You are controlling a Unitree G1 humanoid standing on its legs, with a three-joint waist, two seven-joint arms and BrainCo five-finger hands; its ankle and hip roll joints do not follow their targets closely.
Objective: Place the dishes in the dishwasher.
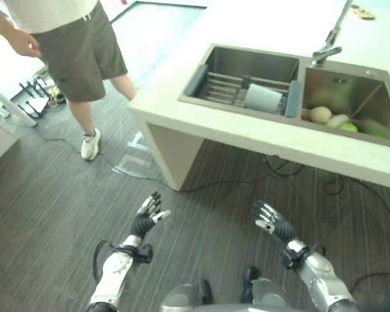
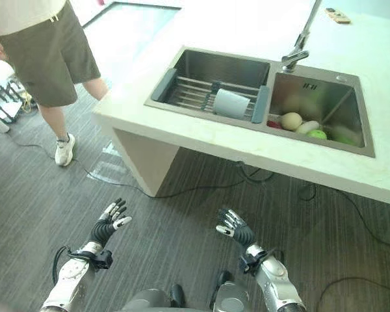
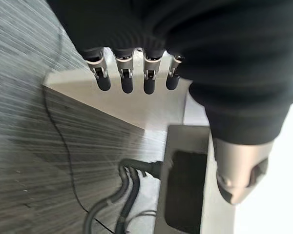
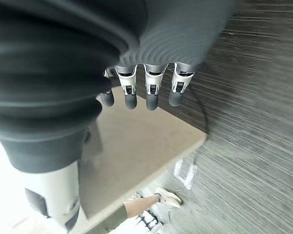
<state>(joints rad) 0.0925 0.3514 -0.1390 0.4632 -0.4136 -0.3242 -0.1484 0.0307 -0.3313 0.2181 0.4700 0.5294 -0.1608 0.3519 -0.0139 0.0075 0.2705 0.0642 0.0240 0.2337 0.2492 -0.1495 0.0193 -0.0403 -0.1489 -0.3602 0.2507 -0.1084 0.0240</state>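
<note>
Dishes have not been touched yet, so I think the whole job is left to do. Both robot hands hang low over the dark striped wood floor (image 1: 45, 195), well apart from the counter. The left hand (image 1: 148, 216) has its fingers straight and spread a little, and it holds nothing. The right hand (image 1: 270, 220) has loose, relaxed fingers too, with nothing in them. The white cup (image 1: 262, 97) sits tipped on its side in the grey metal drying rack (image 1: 229, 88), inside the left half of the shiny steel double sink (image 1: 260, 62). It looks smooth, round and pale. The right half of the sink holds some round fruit or vegetables (image 1: 338, 119), green and tan. No dishwasher can be seen. A person in a white shirt and brown shorts (image 1: 78, 45) stands by the corner of the white counter (image 1: 260, 146).
</note>
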